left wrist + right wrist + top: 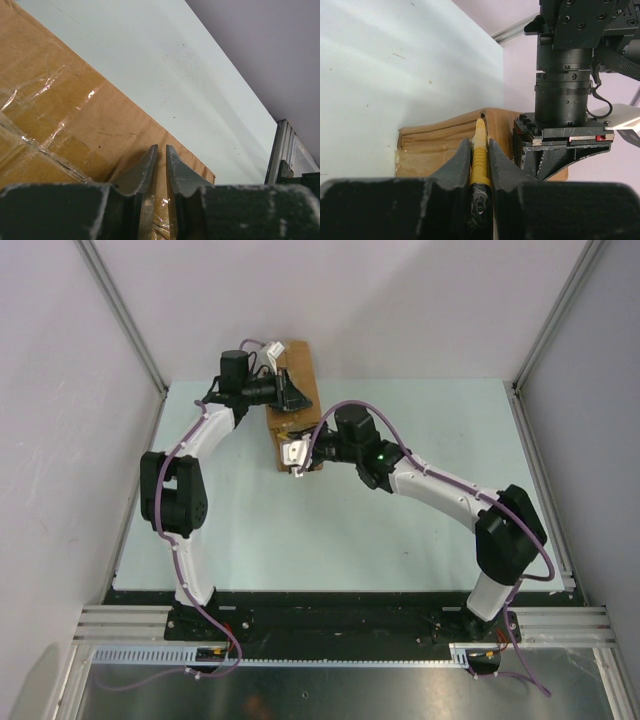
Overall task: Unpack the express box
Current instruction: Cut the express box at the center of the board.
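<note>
The express box [305, 375] is a brown taped carton lying at the back middle of the table. My left gripper [290, 392] rests on its top from the left. In the left wrist view its jaws [161, 148] stand almost together with nothing between them, over the taped cardboard [60, 110]. My right gripper [298, 456] is at the box's near end, shut on a yellow utility knife [480, 155]. The knife tip touches the edge of the box [430, 145] at a seam. The left arm's gripper [565, 150] sits on the box just beyond the knife.
The pale green table [400, 500] lies between white enclosure walls. Aluminium frame posts [545, 335] stand at the corners, and one [280, 150] shows beyond the table edge. Both arm bases sit on the black rail [330, 625] at the near edge.
</note>
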{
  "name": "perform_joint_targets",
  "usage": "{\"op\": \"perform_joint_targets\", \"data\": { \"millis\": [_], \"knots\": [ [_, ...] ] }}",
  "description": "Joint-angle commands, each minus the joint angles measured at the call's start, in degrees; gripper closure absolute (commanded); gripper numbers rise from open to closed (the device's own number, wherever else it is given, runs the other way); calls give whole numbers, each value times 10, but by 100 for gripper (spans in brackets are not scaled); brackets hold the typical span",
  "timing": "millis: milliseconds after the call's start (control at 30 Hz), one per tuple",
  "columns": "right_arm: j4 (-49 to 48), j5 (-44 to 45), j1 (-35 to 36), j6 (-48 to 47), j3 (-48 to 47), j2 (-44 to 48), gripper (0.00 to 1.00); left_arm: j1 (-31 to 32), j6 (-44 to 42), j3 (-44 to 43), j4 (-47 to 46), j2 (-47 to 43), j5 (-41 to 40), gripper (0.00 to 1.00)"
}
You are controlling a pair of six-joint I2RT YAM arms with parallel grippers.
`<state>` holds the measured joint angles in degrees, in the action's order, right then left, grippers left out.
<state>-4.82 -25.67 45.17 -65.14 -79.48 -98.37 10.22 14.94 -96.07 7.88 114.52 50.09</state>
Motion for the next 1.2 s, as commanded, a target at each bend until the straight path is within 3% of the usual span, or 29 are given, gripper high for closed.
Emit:
{"op": "perform_joint_targets", "data": {
  "millis": [0,367,533,900,1167],
  "knots": [
    [-52,12,4,-2,6,-9,100,-16,-48,28,109,57,-57,81],
    [-113,58,-1,-52,22,-30,100,-22,-55,36,112,54,-47,81],
    [-144,75,-15,-111,49,-24,100,-24,-109,66,116,47,-42,81],
    [-139,62,-77,-215,78,-14,100,-24,-212,96,165,75,-84,84],
    [-126,58,-106,-209,81,-14,100,-24,-217,94,176,88,-88,87]
  ]
}}
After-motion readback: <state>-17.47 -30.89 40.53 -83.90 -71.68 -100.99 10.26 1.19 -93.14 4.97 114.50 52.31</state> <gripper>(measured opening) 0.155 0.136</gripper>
